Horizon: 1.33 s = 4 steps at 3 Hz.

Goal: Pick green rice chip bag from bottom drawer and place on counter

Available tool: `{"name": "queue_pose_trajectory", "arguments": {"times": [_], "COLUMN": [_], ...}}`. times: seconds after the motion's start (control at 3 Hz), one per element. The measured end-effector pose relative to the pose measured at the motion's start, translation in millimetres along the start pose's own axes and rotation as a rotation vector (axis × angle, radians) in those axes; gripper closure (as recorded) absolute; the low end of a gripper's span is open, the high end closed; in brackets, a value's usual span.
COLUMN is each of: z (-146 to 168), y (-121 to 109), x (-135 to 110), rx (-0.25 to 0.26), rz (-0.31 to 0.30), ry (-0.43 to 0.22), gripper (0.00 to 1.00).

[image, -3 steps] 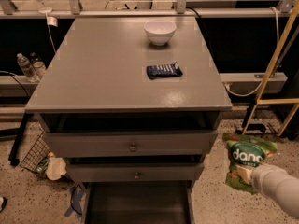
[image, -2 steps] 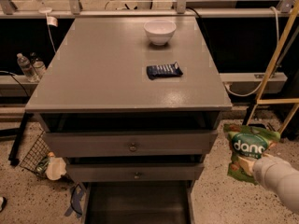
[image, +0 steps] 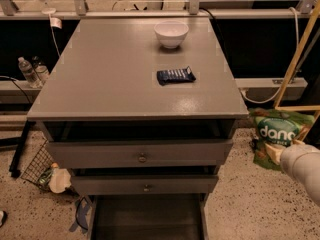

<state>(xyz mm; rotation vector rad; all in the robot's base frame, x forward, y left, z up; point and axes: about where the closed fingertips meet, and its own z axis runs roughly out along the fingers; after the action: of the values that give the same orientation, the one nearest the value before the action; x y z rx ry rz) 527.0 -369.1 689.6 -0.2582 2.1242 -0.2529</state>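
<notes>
The green rice chip bag [image: 278, 132], with white "dang" lettering, hangs in the air to the right of the cabinet, just below counter height. My gripper [image: 274, 152] comes in from the lower right on a white arm and is shut on the bag's lower part. The fingers show against the bag. The bottom drawer [image: 145, 217] stands pulled open at the bottom of the view, and only its dark floor shows. The grey counter [image: 115, 69] lies up and to the left of the bag.
A white bowl [image: 171, 33] sits at the counter's back and a dark blue wrapper [image: 175, 76] near its middle. The two upper drawers [image: 142, 156] are slightly open. A yellow pole [image: 295, 66] leans at the right. A wire basket [image: 36, 167] sits on the floor at the left.
The gripper has lifted the bag upward and slightly to the right beside the cabinet, from near mid-drawer height to just under the counter's edge.
</notes>
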Motion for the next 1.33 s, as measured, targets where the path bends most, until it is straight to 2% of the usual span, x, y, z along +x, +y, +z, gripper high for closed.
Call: {"name": "queue_pose_trajectory", "arguments": {"times": [0.33, 0.67, 1.0, 1.33], "z": [-11, -27, -28, -32], "y": [-27, -44, -45, -49], "x": [-46, -79, -82, -99], "rx": [0.057, 0.086, 0.088, 0.097], "rz": [-0.031, -0.043, -0.043, -0.064], "ry": [-0.066, -0.116, -0.12, -0.152], "gripper": [1.0, 1.0, 1.0, 1.0]}}
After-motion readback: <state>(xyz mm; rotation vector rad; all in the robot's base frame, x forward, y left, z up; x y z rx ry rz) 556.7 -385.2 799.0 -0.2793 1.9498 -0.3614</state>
